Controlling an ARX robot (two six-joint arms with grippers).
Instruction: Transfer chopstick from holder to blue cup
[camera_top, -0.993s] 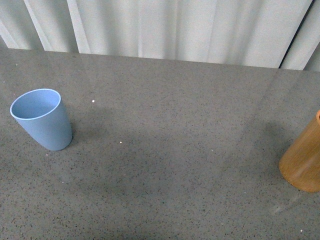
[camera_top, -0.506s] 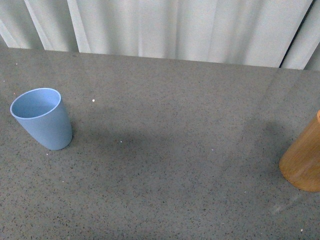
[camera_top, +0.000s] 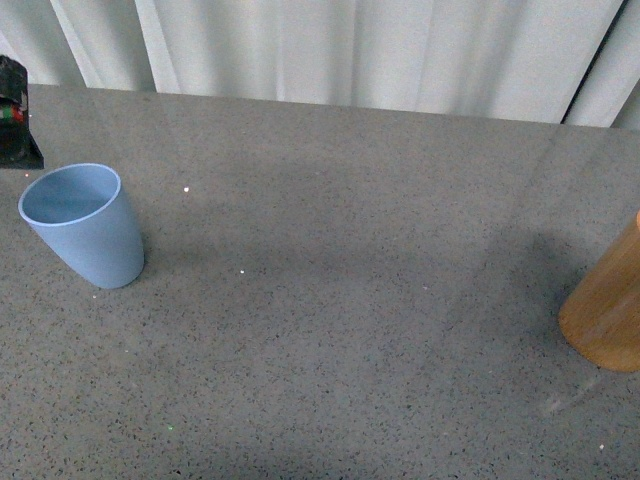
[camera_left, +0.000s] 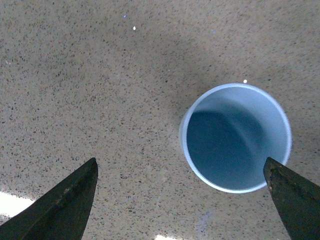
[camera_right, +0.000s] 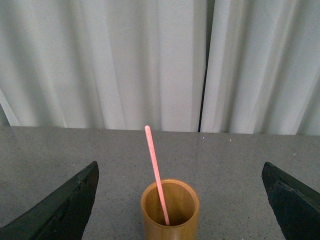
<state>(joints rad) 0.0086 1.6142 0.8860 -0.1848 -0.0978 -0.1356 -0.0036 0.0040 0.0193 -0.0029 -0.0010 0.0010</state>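
A wide stretch of bare grey speckled table (camera_top: 340, 300) is being left open between the blue cup (camera_top: 82, 225), standing upright near the left side of the front view, and the holder (camera_top: 605, 320), which is being cut off by that view's right edge. The two are being kept well apart. The table's far edge is being met by pale pleated curtains (camera_top: 350, 50). A dark object (camera_top: 18, 115) is being cropped by the left edge just behind the cup; it is the left gripper.

The left gripper (camera_left: 180, 165) is being held above the blue cup and pointed down at a slant, so that the cup's inside is being seen to its base. Its two dark fingers are being held wide apart with nothing gripped; the cup's mouth is lying off-centre between them, its rim being overlapped in the picture by one finger.

The right gripper (camera_right: 180, 166) is being held high and level, facing the holder and the curtains. Its fingers are being spread wide as well, with nothing clasped, and the holder is being framed midway between them, untouched. The chopstick (camera_right: 156, 175) is standing in the holder, leaning slightly off upright, its upper end rising well above the rim. Bare table is being left open on both sides of the holder.
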